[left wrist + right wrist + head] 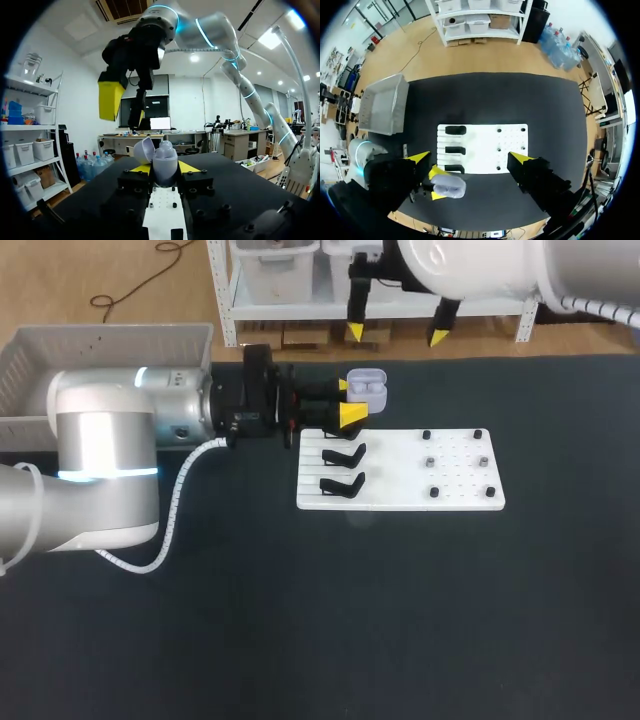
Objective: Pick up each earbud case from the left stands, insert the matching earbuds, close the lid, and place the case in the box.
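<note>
There's the left gripper (346, 402), lying level over the white board's (400, 492) far left corner, yellow tips pinching an open earbud case (367, 388) just past the board's far edge. Three black stands (343, 455) sit on the board's left half, and small pegs (431, 462) dot its right. Over there the right gripper (396, 333) hangs well beyond the board's far edge, fingers spread wide, and the grey box (100, 350) sits off to the board's left.

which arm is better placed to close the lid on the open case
Right, probably. The left end effector is shut on the open earbud case; the right end effector hangs open and empty above it.
</note>
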Available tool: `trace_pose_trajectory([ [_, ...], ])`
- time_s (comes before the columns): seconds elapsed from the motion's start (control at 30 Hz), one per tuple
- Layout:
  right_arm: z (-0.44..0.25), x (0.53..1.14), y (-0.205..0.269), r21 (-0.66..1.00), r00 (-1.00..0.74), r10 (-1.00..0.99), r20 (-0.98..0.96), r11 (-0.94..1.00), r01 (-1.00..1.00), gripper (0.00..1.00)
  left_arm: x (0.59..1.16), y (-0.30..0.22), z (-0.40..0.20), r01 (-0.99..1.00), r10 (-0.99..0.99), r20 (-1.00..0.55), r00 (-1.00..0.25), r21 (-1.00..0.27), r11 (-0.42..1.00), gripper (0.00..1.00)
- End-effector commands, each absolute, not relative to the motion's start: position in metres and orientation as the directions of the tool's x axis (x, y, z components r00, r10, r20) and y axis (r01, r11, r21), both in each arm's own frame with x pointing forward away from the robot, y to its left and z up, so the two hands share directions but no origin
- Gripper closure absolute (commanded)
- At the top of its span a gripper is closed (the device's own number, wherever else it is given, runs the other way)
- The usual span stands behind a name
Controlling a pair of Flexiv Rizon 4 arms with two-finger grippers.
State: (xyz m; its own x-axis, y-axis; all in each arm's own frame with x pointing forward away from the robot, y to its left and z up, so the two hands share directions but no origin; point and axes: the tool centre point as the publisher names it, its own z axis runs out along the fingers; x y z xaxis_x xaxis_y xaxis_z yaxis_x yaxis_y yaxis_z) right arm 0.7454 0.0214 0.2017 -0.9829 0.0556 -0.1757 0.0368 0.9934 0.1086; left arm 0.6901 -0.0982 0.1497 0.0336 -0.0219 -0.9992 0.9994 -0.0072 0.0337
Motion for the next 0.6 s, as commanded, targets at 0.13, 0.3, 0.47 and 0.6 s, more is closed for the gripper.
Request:
trace_pose_trajectory([
  [0.13,0.179,0.746,0.015,0.108,-0.991,0.048,-0.125,0.994,0.034,0.00,0.689,-0.099,0.149,0.999,-0.023,-0.999,0.036,0.036,-0.002,1.00],
  [0.3,0.169,0.736,0.014,0.102,-0.995,0.032,-0.093,0.995,0.022,0.00,0.689,-0.099,0.149,0.999,-0.023,-0.999,0.036,0.036,-0.002,1.00],
  [0.47,0.172,0.724,0.012,0.098,-0.996,0.020,-0.082,0.995,0.011,0.00,0.689,-0.099,0.149,0.999,-0.023,-0.999,0.036,0.036,-0.002,1.00],
  [0.6,0.175,0.716,0.013,0.098,-0.998,-0.007,-0.063,0.995,-0.014,0.00,0.689,-0.099,0.149,0.999,-0.023,-0.999,0.036,0.036,-0.002,1.00],
])
